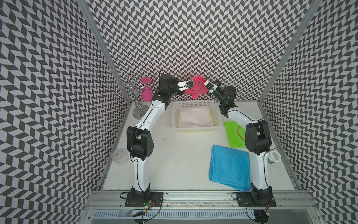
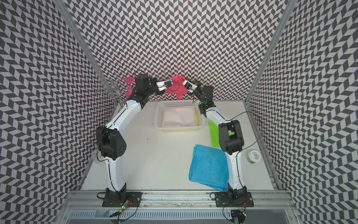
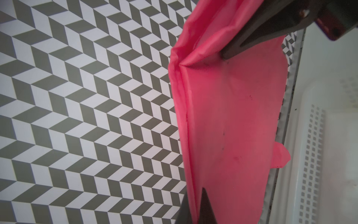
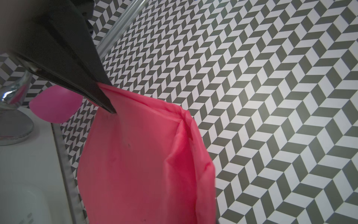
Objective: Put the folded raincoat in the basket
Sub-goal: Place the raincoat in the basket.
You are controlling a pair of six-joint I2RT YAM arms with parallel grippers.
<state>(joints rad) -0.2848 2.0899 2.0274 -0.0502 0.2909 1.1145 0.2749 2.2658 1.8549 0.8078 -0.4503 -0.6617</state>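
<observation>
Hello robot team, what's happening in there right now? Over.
Status: left hand and right hand both shut on red raincoat. It hangs aloft near the far side of the basket. Inside, white folded sheet; nothing else blocking.

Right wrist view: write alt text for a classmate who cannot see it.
The robot's dark left hand is shut on an upper edge of a red-pink folded plastic raincoat, which hangs down before a black-and-white chevron wall. Behind it show a pink plastic glass and the base of a chrome stand.
</observation>
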